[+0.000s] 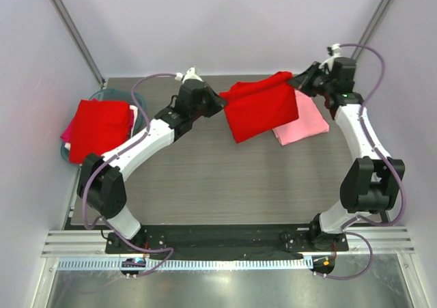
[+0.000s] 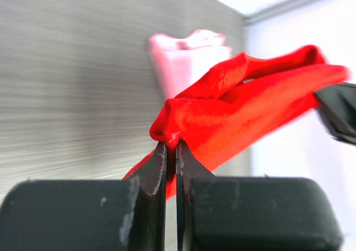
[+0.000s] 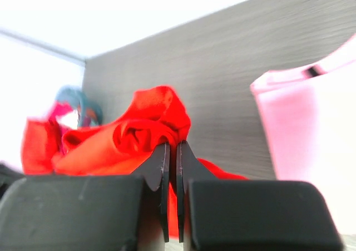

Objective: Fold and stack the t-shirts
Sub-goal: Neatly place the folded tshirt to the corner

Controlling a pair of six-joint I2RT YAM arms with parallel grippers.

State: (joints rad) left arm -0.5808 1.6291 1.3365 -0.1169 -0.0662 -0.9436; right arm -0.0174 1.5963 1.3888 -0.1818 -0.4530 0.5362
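A folded bright red t-shirt [image 1: 259, 106] hangs in the air between my two grippers at the back of the table. My left gripper [image 1: 220, 103] is shut on its left corner [image 2: 172, 126]. My right gripper [image 1: 295, 81] is shut on its right corner [image 3: 167, 117]. A folded light pink t-shirt [image 1: 304, 122] lies flat on the table under and to the right of the red one; it also shows in the left wrist view [image 2: 183, 59] and the right wrist view [image 3: 311, 128]. More red and magenta shirts [image 1: 99, 127] are piled at the left.
A teal basin [image 1: 104, 95] at the back left holds the pile of shirts and shows in the right wrist view [image 3: 78, 103]. The grey wood-grain table [image 1: 225, 178] is walled by white panels at the back and sides.
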